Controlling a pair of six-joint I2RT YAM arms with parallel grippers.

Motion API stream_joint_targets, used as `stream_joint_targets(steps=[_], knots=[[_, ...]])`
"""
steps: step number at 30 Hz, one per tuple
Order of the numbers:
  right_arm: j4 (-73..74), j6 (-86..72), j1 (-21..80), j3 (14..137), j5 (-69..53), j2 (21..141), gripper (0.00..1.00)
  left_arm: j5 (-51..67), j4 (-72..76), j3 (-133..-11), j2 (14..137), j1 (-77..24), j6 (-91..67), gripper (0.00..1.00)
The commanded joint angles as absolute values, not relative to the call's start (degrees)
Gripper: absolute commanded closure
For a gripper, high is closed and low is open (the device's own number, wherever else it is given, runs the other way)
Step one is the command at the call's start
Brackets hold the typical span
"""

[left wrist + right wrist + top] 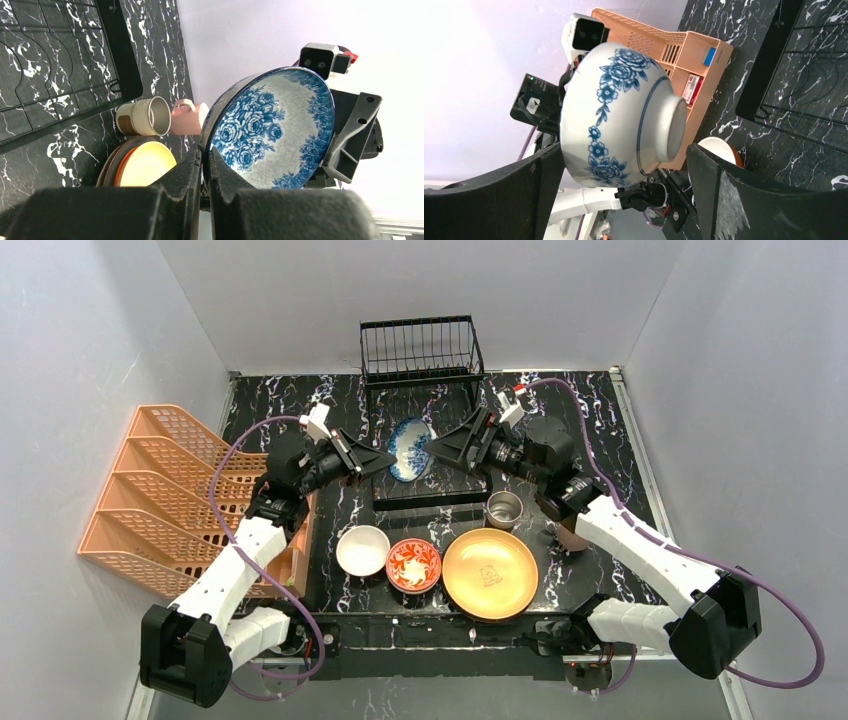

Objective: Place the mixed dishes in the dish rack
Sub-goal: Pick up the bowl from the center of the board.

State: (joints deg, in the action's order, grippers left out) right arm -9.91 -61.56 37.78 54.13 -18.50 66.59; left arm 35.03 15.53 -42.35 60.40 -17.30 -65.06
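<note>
A blue-patterned bowl (409,448) hangs in the air on its side, in front of the black wire dish rack (420,350). My left gripper (390,458) is shut on its rim; the left wrist view shows the jaws (205,155) pinching the bowl (270,130). My right gripper (437,448) is open, one finger on each side of the bowl (619,115), with a gap at the foot side. On the table stand a white bowl (362,550), a red floral bowl (413,565), a stack with a yellow plate (490,573) on top, and a steel cup (504,509).
An orange plastic lattice rack (160,500) lies at the left of the table. A pink mug (570,535) sits partly hidden under my right arm. A flat black wire frame (430,495) lies on the marble top below the held bowl. White walls close in the table.
</note>
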Motion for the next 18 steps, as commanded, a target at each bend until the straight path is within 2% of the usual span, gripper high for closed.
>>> stream_joint_targets(steps=[1, 12, 18], knots=[[-15.06, -61.83, 38.57, 56.06, -16.79, 65.46, 0.03, 37.92, 20.4, -41.7, 58.36, -17.03, -67.69, 1.0], [-16.52, -62.49, 40.07, 57.16, -16.57, 66.24, 0.13, 37.89, 20.97, -41.3, 58.18, -17.05, -68.47, 1.0], [-15.97, -62.31, 40.46, 57.31, -16.12, 66.0, 0.24, 38.01, 20.83, -41.57, 58.12, -17.0, -68.43, 1.0]])
